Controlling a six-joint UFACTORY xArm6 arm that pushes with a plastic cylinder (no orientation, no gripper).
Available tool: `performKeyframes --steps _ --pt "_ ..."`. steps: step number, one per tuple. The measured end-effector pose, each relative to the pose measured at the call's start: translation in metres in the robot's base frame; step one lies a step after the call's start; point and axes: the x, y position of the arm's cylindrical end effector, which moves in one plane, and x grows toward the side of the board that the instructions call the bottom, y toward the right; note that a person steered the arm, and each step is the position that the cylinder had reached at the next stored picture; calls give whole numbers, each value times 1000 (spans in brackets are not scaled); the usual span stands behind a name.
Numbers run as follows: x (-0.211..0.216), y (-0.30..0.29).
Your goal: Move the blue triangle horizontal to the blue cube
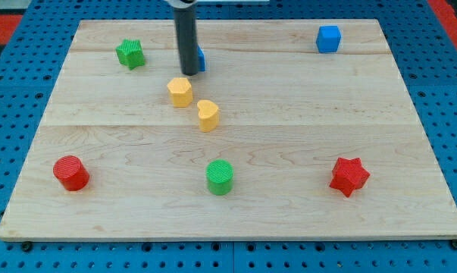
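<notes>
Though my rod hides most of it, the blue triangle [201, 58] peeks out at three o'clock of my tip [188, 73], touching it. The blue cube [328, 39] sits well apart (toward two o'clock). My tip holds nothing.

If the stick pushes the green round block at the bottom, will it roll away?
Probably not. The green cylinder stands upright on its flat end, so it should slide rather than roll. It looks short and wide, so tipping seems unlikely. An off-centre push might make it slip sideways off my tip, which is now far up the board beside the blue triangle.
</notes>
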Motion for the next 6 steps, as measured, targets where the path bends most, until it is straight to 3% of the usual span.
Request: performKeyframes --steps 1,3,5,6 --pt "-15 -16" --pt "-32 73" --pt "-3 79" --pt "-28 115"
